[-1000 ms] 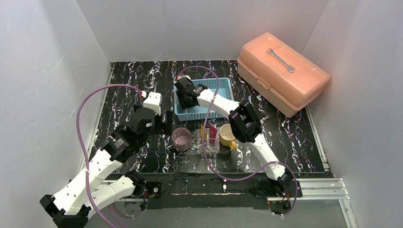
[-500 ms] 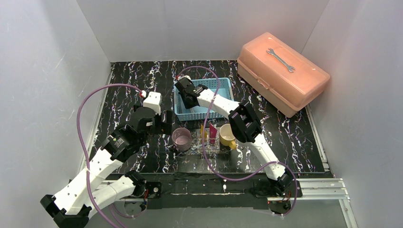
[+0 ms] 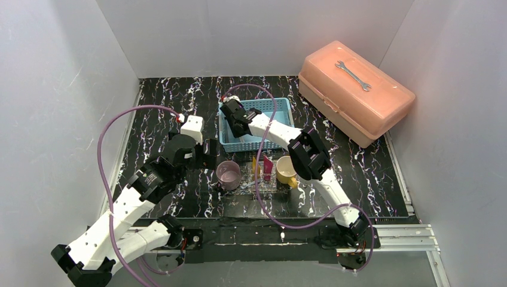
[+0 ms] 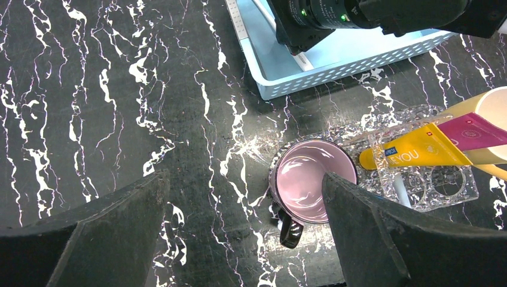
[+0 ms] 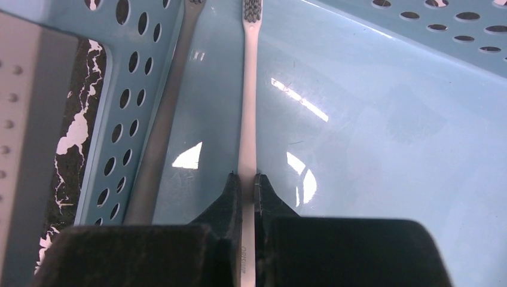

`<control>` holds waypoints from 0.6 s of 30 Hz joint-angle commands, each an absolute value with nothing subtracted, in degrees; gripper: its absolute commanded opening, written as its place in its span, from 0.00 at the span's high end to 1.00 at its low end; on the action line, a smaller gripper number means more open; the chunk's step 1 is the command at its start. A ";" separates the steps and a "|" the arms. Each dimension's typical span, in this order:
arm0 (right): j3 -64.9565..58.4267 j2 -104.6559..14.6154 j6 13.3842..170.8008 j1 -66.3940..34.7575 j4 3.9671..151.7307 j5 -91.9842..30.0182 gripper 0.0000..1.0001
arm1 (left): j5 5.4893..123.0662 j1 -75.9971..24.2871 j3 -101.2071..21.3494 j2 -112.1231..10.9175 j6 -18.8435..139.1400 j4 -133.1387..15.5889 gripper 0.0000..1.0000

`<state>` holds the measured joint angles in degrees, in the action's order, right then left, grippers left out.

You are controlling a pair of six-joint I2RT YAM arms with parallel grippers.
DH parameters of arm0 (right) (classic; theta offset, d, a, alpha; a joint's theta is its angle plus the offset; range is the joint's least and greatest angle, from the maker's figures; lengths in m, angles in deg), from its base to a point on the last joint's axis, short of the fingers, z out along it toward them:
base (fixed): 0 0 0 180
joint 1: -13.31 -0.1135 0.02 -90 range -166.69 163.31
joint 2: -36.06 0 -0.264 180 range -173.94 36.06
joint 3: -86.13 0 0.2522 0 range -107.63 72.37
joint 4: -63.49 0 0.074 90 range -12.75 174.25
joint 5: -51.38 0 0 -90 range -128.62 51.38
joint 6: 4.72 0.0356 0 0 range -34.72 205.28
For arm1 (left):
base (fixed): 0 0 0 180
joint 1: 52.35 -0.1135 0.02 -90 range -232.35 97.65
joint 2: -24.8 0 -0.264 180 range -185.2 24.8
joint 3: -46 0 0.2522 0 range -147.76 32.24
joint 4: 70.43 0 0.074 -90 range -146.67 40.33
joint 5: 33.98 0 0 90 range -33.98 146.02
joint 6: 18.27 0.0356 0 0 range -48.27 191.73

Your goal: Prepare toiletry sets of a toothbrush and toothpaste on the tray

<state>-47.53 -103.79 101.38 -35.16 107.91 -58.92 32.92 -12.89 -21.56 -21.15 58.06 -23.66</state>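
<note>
My left gripper (image 4: 244, 191) hangs wide open at centre-left above the purple cup (image 4: 309, 179), out of the way. Right of it, the tray (image 4: 454, 186) holds the yellow tube (image 4: 412, 152) and pink tube (image 4: 475, 131). Each needs a brush, so my right gripper (image 5: 248, 185), down in the blue basket (image 5: 388, 119) at upper centre, pinches a white toothbrush (image 5: 248, 101) by its handle.

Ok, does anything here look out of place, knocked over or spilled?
Only the wrench lying on the closed pink toolbox at far right, which sits askew; neither fits a toiletry job. Nothing looks spilled or damaged: the purple cup and yellow cup stand upright.
</note>
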 commanded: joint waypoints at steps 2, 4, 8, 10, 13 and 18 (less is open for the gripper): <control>-44.76 -100.75 100.05 -35.39 108.47 -59.87 0.99 | 32.55 -13.35 -21.11 -20.97 58.54 -24.02 0.02; -44.34 -99.49 100.05 -35.39 107.49 -59.96 0.99 | 32.46 -13.33 -21.11 -21.06 58.54 -23.97 0.02; -42.36 -96.50 100.30 -35.38 105.38 -60.09 0.99 | 32.29 -13.38 -21.02 -21.16 58.63 -23.93 0.02; -41.72 -95.42 100.39 -35.38 104.61 -60.16 0.99 | 32.20 -13.38 -21.02 -21.25 58.63 -23.93 0.02; -40.60 -93.87 100.40 -35.40 103.42 -60.41 0.99 | 32.11 -13.36 -20.95 -21.42 58.63 -23.89 0.02; -38.14 -90.64 100.18 -35.38 100.99 -61.26 0.99 | 32.11 -13.34 -21.02 -21.62 58.63 -23.91 0.02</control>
